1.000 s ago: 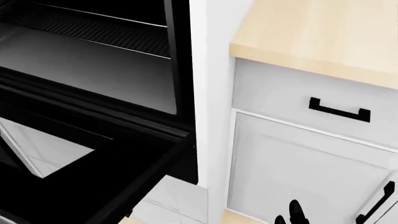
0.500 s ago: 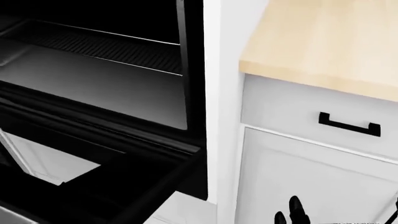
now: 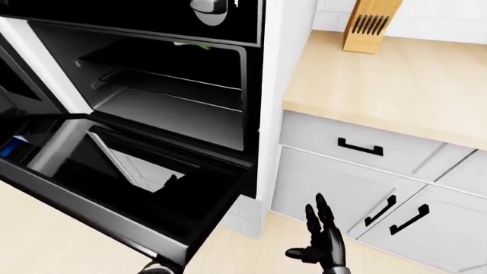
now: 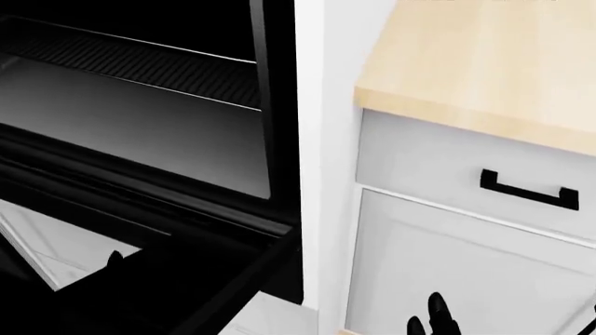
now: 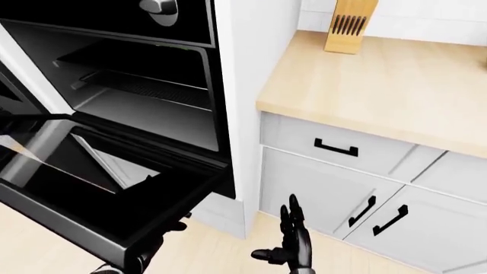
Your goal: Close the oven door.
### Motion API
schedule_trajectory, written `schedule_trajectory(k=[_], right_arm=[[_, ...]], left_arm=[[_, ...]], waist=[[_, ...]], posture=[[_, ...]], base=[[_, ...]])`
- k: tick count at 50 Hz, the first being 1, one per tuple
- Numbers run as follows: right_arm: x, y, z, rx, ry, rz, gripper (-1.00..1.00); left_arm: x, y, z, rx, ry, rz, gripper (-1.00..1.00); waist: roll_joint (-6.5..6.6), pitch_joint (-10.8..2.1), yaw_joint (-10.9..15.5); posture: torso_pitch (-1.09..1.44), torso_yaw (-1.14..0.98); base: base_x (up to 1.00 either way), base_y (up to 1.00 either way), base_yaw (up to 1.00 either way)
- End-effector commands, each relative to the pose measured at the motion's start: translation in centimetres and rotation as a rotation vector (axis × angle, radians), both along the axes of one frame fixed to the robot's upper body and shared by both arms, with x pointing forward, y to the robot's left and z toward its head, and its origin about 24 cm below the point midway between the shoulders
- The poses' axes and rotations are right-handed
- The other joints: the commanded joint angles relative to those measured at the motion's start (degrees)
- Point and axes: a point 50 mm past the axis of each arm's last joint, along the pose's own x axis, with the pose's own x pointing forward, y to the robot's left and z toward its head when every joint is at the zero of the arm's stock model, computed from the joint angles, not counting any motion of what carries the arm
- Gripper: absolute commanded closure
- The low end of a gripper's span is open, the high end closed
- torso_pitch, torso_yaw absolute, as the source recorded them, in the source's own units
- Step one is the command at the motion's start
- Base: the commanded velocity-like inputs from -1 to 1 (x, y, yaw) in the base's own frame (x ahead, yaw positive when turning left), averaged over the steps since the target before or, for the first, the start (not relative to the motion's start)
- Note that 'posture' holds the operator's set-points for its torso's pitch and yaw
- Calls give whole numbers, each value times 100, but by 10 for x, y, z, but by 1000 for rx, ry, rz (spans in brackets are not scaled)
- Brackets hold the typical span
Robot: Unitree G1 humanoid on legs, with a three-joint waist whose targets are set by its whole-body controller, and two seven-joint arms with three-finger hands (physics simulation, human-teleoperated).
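Black glass makes up the oven door (image 3: 114, 188), which hangs open and nearly level at about 8 o'clock in the left-eye view, below the dark oven cavity (image 3: 167, 97) with its wire rack (image 3: 175, 85); a control knob (image 3: 209, 7) sits at 12 o'clock above the cavity. At 5 o'clock the right hand (image 3: 324, 242) is raised with its fingers (image 3: 320, 205) spread wide, holding nothing, just right of the door's corner; the left hand (image 5: 156, 245) shows only partly under the door's near edge, and its fingers cannot be told. Pale wood forms the surface (image 3: 381, 85) at 2 o'clock, carrying a knife block (image 3: 369, 23); white drawers with black handles (image 3: 360, 148) lie beneath.
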Motion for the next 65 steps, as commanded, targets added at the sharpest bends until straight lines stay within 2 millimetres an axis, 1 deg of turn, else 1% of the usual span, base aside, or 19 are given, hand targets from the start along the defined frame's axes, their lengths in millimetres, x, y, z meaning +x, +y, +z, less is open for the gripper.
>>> schedule_trajectory(k=[1, 12, 17, 23, 34, 45, 65], right_arm=[[8, 0, 8, -16, -61, 5, -100], [5, -1, 9, -19, -64, -4, -100], [5, -1, 6, -5, -64, -2, -100], [-1, -1, 5, -1, -64, -13, -100], [1, -2, 6, -1, -65, -10, -100], [2, -2, 6, -1, -64, -7, -100], [2, -1, 6, -3, -63, -5, -100]], left_arm=[[16, -2, 16, -22, -96, -15, -100], [27, -10, 28, -114, -160, -58, -100], [32, -9, 33, -137, -178, -57, -100], [40, -8, 41, -166, -208, -58, -100], [45, -5, 49, -200, -238, -61, -100], [50, -6, 54, -228, -259, -76, -100], [67, -6, 77, -311, -324, -113, -100]], waist=[[-2, -111, -10], [4, -81, -56], [10, -69, -78], [13, -61, -64], [-1, -84, -27], [-34, -102, 11], [-73, -126, 50]], posture=[[0, 0], [0, 0], [0, 0], [0, 0], [0, 0], [0, 0], [0, 0]], base=[[0, 0, 0], [0, 0, 0], [0, 0, 0], [0, 0, 0], [0, 0, 0], [0, 0, 0], [0, 0, 0]])
